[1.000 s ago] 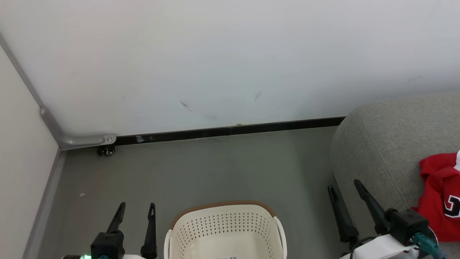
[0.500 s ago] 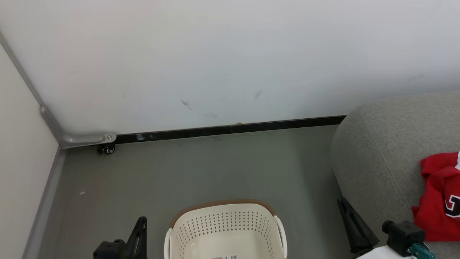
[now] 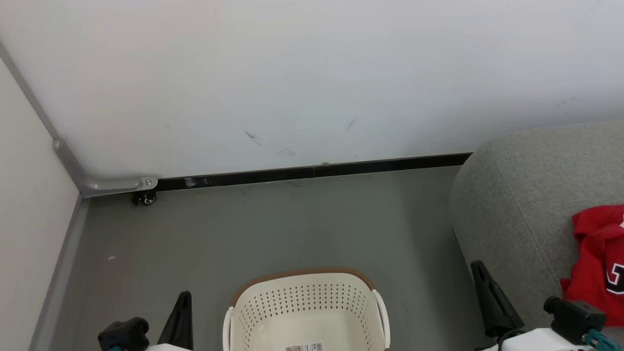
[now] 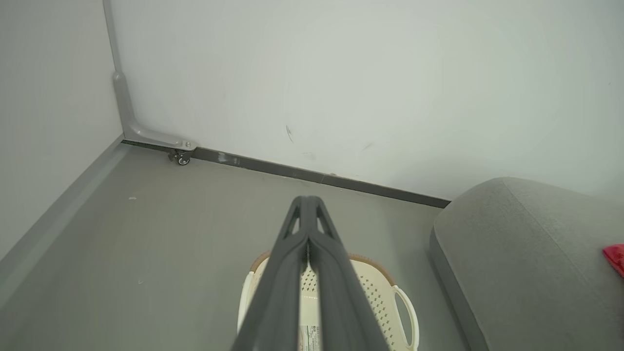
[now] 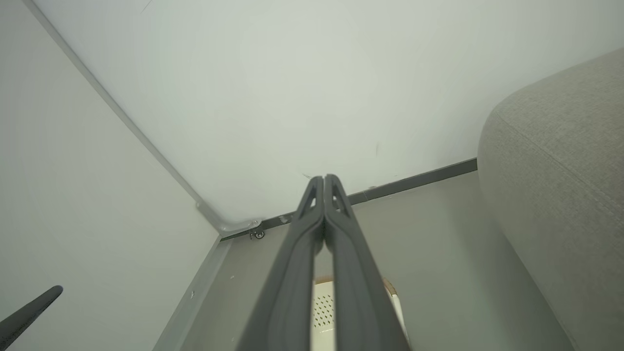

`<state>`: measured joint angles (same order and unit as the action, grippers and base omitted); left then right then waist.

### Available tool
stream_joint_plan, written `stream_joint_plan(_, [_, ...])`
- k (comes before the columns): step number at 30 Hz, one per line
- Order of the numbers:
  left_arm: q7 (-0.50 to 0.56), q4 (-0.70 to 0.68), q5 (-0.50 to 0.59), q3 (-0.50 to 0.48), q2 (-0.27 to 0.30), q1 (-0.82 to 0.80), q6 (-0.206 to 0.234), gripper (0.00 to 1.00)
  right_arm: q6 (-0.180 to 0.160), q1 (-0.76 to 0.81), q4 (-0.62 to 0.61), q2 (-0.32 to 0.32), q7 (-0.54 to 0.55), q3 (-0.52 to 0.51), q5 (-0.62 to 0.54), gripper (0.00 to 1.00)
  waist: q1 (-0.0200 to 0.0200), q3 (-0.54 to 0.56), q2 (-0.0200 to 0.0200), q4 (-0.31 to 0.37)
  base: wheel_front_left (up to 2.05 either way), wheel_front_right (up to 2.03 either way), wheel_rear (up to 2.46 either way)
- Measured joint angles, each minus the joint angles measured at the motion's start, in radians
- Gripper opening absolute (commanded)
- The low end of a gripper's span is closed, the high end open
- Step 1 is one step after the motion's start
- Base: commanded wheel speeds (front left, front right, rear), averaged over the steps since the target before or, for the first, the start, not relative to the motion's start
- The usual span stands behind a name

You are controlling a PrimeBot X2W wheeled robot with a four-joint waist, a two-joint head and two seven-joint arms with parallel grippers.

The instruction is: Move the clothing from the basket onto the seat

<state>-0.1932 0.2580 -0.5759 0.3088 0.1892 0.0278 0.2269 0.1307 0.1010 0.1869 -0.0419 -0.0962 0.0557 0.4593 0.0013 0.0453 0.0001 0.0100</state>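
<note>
1. Both grippers are seen pressed shut in the head view — left gripper (image 3: pixel 184 298) just left of the basket (image 3: pixel 302 276), right gripper (image 3: pixel 478 269) beside the left edge of the seat (image 3: pixel 516 195). The clothing (image 3: pixel 597 253), crumpled red with black-white lettering, is laid on the seat, rightward of the right gripper — the nearer one.
2. Left wrist view: closed fingers (image 4: pixel 292 273) are seen in front of the basket, its labelled bottom bare where shown.
3. Right wrist view: nothing is pinched; the seat is found to the right.

Grey floor (image 3: pixel 292 224) carries cream basket (image 3: pixel 304 297), grey seat (image 3: pixel 516 195) near it; red clothing (image 3: pixel 597 253) lies on seat.
</note>
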Motion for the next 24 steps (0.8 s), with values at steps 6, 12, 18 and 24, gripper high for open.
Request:
stream_joint_plan(6, [0.025, -0.004, -0.075, -0.029, -0.009, 0.0, -0.026, 0.0, 0.0, -0.003, 0.001, 0.0, 0.011, -0.013, 0.084, 0.0, 0.0046, -0.002, 0.0, -0.001, 0.0, 0.0, 0.0])
stream_joint_plan(12, [0.044, -0.007, -0.157, -0.055, -0.019, 0.0, -0.045, 0.0, 0.0, -0.004, 0.002, -0.002, 0.027, -0.021, 0.174, 0.0, 0.0102, -0.001, 0.0, -0.002, 0.0, 0.0, 0.0])
stream_joint_plan(18, [0.066, -0.012, -0.235, -0.082, -0.031, 0.0, -0.072, 0.0, 0.0, -0.008, 0.004, -0.009, 0.036, -0.027, 0.267, 0.0, 0.0147, 0.001, 0.0, -0.003, 0.0, 0.0, 0.0])
stream_joint_plan(24, [0.088, -0.014, -0.309, -0.109, -0.038, -0.001, -0.099, 0.0, 0.0, -0.026, 0.007, -0.015, 0.046, -0.037, 0.36, 0.0, 0.0161, 0.001, 0.0, -0.003, 0.0, 0.0, 0.0])
